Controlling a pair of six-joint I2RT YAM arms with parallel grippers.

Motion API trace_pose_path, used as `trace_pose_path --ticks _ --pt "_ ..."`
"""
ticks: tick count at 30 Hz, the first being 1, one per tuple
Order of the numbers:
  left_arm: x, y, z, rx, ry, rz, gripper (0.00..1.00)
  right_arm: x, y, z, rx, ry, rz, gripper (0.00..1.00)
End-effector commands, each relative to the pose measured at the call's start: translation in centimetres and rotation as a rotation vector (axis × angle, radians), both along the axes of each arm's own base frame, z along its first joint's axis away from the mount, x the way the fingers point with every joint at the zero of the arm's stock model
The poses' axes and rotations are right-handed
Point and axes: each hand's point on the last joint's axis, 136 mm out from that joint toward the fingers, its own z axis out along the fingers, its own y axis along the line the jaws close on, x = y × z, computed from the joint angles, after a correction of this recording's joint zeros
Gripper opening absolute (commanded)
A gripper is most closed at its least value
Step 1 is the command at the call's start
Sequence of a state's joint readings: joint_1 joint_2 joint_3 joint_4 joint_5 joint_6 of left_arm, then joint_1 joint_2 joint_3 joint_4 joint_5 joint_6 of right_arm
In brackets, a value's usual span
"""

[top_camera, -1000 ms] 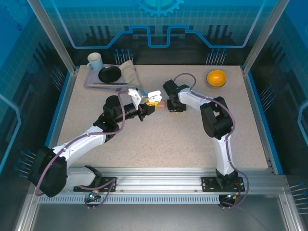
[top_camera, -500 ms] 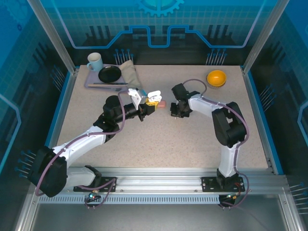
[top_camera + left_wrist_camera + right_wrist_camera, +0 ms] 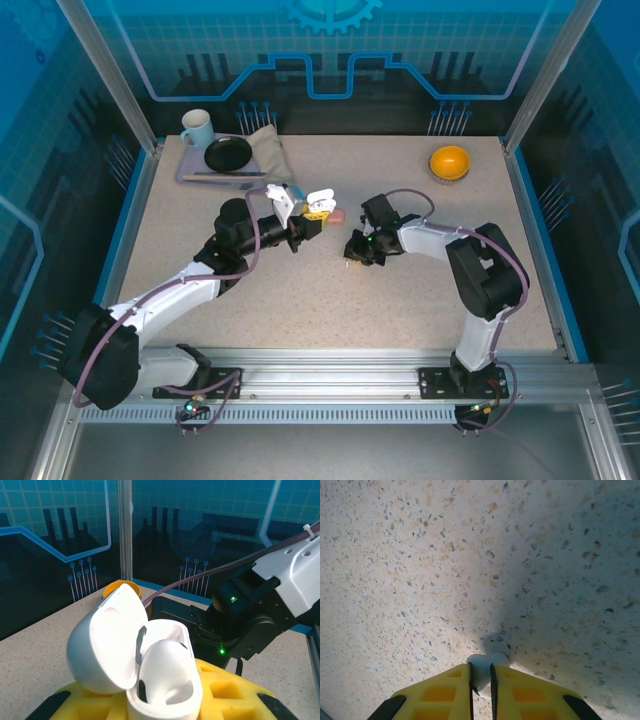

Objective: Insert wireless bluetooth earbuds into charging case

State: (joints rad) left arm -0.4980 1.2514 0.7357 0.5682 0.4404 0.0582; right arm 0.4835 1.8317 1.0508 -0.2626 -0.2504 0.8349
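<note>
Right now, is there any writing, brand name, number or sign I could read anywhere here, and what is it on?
No readable text anywhere.
White charging case, open, held in the left tool: plain, no brand showing.
White earbud pinched in the right tool: no marking visible.
Blue back wall: gear and circuit-line drawings, no letters.
Mug: too small to tell.

Bright, even light keeps the table (image 3: 420, 555) sharp, with a soft grey shadow spreading up-right from the white earbud (image 3: 482, 663).
</note>
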Motion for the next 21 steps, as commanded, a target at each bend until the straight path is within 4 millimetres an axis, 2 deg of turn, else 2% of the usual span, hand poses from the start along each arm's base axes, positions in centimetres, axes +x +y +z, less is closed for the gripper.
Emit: trace_pose_path --ticks 1,12,15,18,21 --pt "-0.1 0.5 2.0 -0.024 -0.042 0.011 0.0 -2.5 -2.3 -2.3 -0.098 0.087 -0.015 0.17" --pt "-0.2 0.6 2.4 -0.031 -0.049 0.011 0.0 -3.5 -7.5 -1.6 -0.204 0.066 -0.079 0.17" --pt "-0.2 0.5 2.4 -0.034 -0.049 0.008 0.0 -3.6 -8.3 -0.6 -0.194 0.042 -0.105 0.18" --pt "-0.3 0.5 2.4 -0.037 -0.049 0.008 0.0 -3.6 -8.2 1.2 -0.186 0.005 -0.119 0.23" --pt "-0.2 0.6 2.3 -0.037 -0.052 0.011 0.0 -3.9 -8.1 2.6 -0.218 -0.006 -0.15 0.38"
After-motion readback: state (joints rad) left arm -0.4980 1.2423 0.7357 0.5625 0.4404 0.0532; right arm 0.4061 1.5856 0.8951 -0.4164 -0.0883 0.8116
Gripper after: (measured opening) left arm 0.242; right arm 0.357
